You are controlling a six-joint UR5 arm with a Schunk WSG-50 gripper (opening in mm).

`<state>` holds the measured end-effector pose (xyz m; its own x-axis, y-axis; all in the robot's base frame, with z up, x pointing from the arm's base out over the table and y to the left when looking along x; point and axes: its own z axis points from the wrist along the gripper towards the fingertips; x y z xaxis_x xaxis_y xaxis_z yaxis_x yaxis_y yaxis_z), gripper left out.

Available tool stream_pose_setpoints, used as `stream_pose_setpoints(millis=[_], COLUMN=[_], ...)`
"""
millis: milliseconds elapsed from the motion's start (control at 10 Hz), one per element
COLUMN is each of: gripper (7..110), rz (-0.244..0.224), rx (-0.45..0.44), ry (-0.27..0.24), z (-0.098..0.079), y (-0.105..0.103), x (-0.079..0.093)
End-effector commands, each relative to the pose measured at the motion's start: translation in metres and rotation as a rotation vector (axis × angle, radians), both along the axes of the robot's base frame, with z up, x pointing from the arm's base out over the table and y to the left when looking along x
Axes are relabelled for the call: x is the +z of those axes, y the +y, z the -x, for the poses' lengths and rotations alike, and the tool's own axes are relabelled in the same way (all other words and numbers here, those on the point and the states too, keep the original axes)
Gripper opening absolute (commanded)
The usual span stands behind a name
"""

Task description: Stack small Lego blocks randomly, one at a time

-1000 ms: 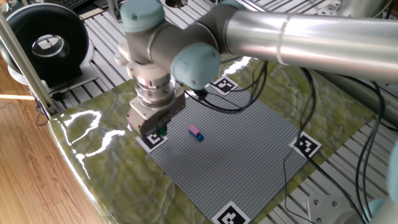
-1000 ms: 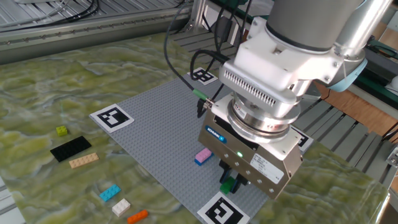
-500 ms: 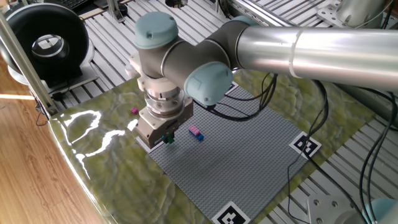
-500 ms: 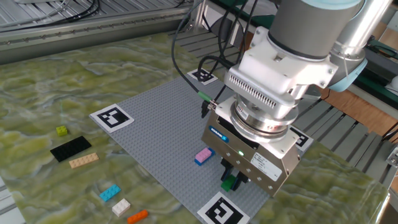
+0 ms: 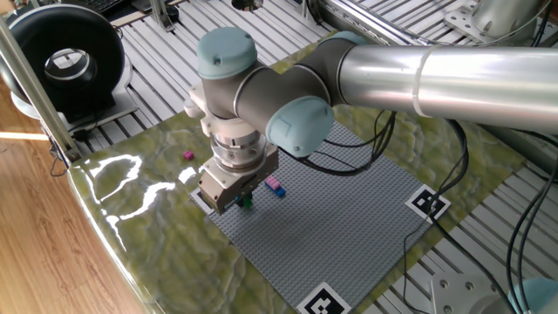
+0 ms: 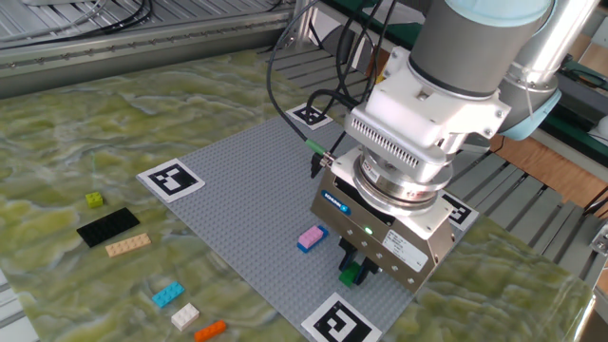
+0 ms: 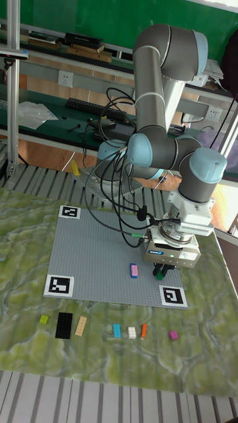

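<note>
My gripper (image 6: 353,272) is shut on a small green Lego block (image 6: 351,276) and holds it just above the near corner of the grey baseplate (image 6: 237,190). A pink block stacked on a blue one (image 6: 311,237) stands on the plate a short way to the left of the gripper. In the first fixed view the gripper (image 5: 243,201) hangs just left of that stack (image 5: 275,185). In the tall view the gripper (image 7: 162,269) is to the right of the stack (image 7: 133,270). The wrist housing hides the fingers' upper parts.
Loose pieces lie off the plate on the green mat: lime (image 6: 94,199), a black plate (image 6: 107,226), tan (image 6: 127,245), cyan (image 6: 168,294), white (image 6: 184,315), orange (image 6: 211,330), magenta (image 5: 187,155). Marker tags (image 6: 171,178) sit at the plate's corners. Cables trail behind the arm.
The gripper has carried the green block from the corner tag inward over the baseplate, closer to the pink-on-blue stack. The stack and the loose pieces have not moved.
</note>
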<state>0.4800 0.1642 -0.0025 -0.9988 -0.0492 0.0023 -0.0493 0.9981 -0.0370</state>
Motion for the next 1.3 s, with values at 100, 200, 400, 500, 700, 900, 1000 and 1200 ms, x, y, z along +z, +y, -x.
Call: stream_pose_setpoints(millis=[100,200,400,500,700,900,1000,1200], gripper=[7,7,7,7,7,7,7,7], rz=[-0.007,-0.018,-0.036,-0.036,-0.029,-0.026,-0.026,-0.040], rx=[-0.006,-0.004,-0.015,-0.020,-0.016,-0.003,0.000,0.008], ry=[0.008,0.005,0.008,0.007,0.006,0.013,0.011,0.007], z=[0.004,0.003,0.004,0.006,0.005,0.006,0.006,0.004], y=[-0.005,-0.003,0.004,0.006,0.004,0.001,0.000,0.002], x=[0.000,0.000,-0.002,-0.003,-0.003,-0.003,-0.004,-0.006])
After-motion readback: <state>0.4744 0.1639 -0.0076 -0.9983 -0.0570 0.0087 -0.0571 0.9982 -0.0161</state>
